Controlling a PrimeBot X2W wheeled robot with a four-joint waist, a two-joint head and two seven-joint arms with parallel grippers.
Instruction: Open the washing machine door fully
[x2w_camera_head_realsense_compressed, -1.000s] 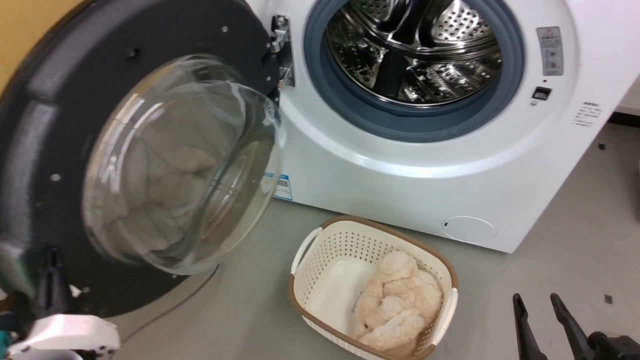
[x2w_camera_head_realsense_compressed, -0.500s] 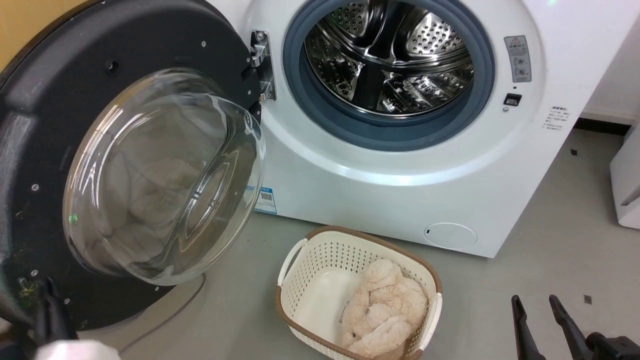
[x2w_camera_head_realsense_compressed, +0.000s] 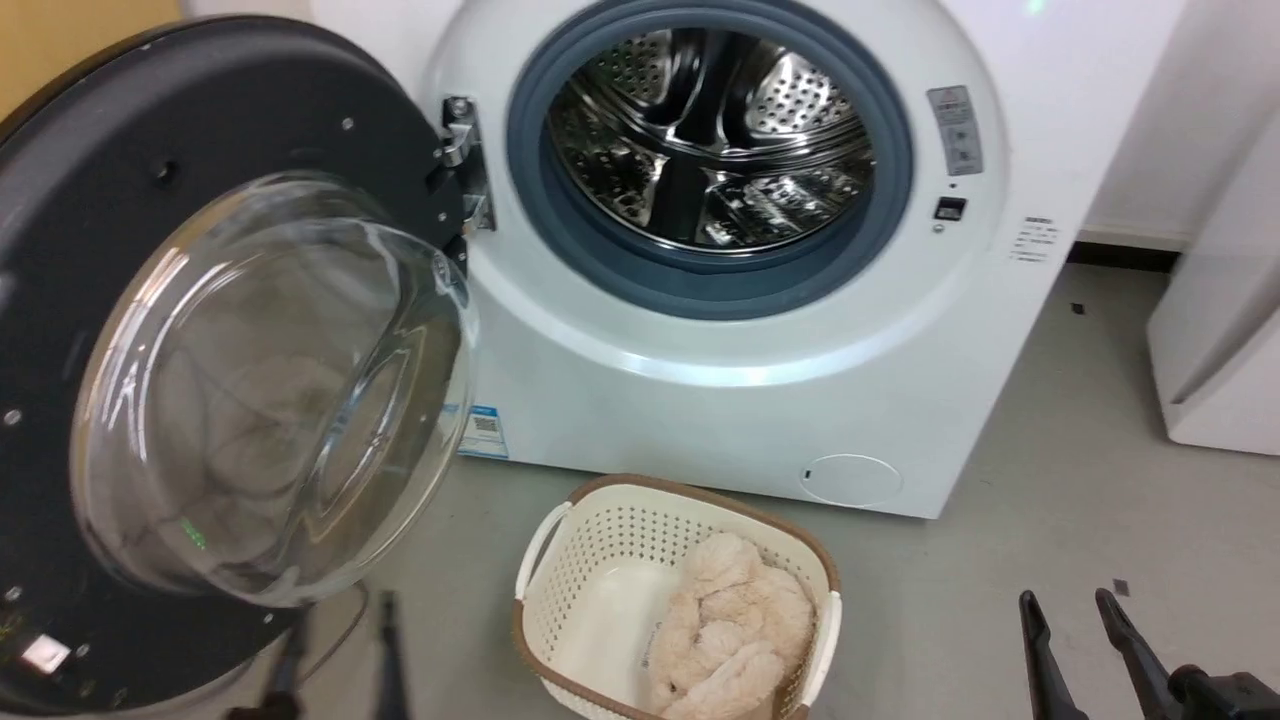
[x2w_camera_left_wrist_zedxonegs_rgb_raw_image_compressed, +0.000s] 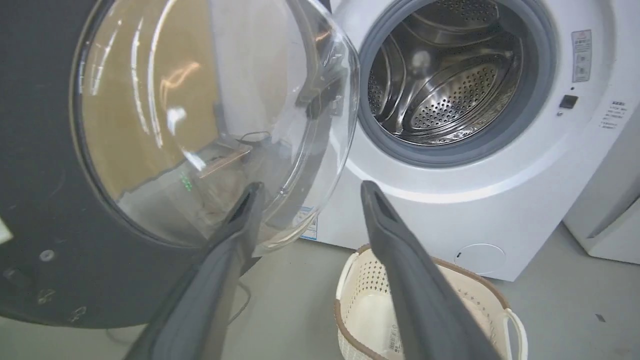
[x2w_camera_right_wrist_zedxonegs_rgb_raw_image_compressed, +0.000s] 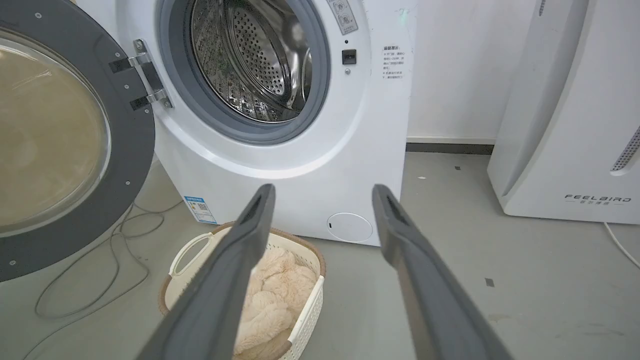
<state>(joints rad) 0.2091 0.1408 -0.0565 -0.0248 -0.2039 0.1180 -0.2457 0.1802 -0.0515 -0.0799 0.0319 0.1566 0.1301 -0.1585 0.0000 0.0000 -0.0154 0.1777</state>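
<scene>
starting far left with the washing machine door (x2w_camera_head_realsense_compressed: 200, 110): swung well back on the hinge (x2w_camera_head_realsense_compressed: 462, 165), black inner face and clear glass bowl (x2w_camera_head_realsense_compressed: 270, 390) turned toward the room, well clear of the opening. shifted in the head view against half a second ago, along with everything else, hence more likely camera motion than further swing. moving on to the left gripper (x2w_camera_head_realsense_compressed: 342, 612): no longer up at the door's lower left rim as a second ago, now low beneath that rim and apparently clear of it, fingers spread wide with nothing between them. reads as release and pull-back, pointing to an opening done or very nearly so. further right, the washing machine (x2w_camera_head_realsense_compressed: 700, 400) with grey gasket (x2w_camera_head_realsense_compressed: 700, 290) and steel drum (x2w_camera_head_realsense_compressed: 700, 140) fully exposed, then a basket (x2w_camera_head_realsense_compressed: 620, 545) with a fluffy cream bundle (x2w_camera_head_realsense_compressed: 730, 620) on the floor (x2w_camera_head_realsense_compressed: 1000, 560) in front. ending at the right gripper (x2w_camera_head_realsense_compressed: 1066, 598), low in the corner, likewise spread wide, holding nothing, well apart from door and machine, short of a white appliance (x2w_camera_head_realsense_compressed: 1220, 340).
</scene>
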